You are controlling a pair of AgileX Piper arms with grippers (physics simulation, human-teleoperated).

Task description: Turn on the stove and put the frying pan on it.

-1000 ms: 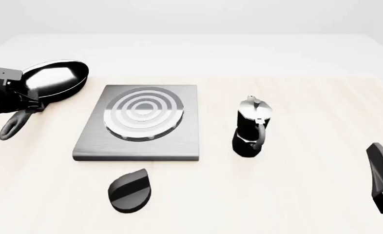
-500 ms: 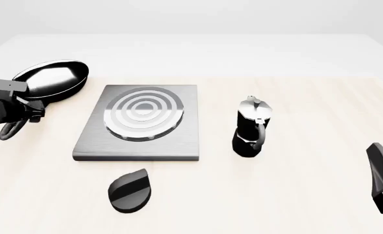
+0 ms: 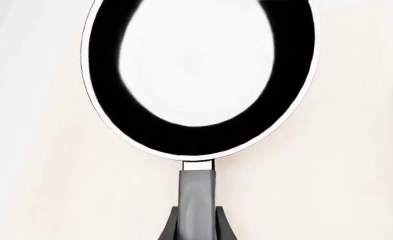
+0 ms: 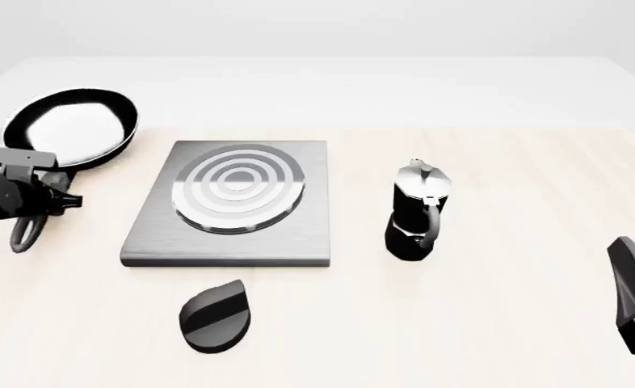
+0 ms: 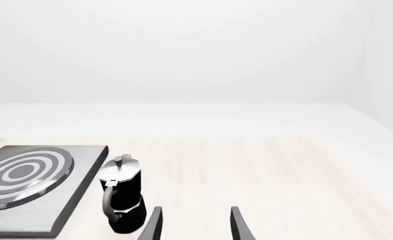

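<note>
The frying pan [image 4: 69, 129] is at the far left, tilted so its glossy inside faces the front camera. My left gripper [image 4: 39, 187] is shut on its dark grey handle [image 4: 24, 230]. In the left wrist view the pan [image 3: 200, 75] fills the picture and its handle [image 3: 198, 192] runs between my fingers [image 3: 173, 227]. The stove plate [image 4: 231, 206] lies flat to the right of the pan, with its black teardrop knob [image 4: 215, 315] in front of it. My right gripper [image 4: 624, 263] is open and empty at the near right [image 5: 195, 227].
A black-and-silver moka pot [image 4: 417, 212] stands upright just right of the stove; it also shows in the right wrist view [image 5: 123, 200] beside the stove plate [image 5: 30, 185]. The light wooden table [image 4: 511, 162] stretches on behind it.
My left gripper has shifted toward the front and a little right on the handle. The pan has tipped up so that its inside now faces the camera. The right arm has not moved.
</note>
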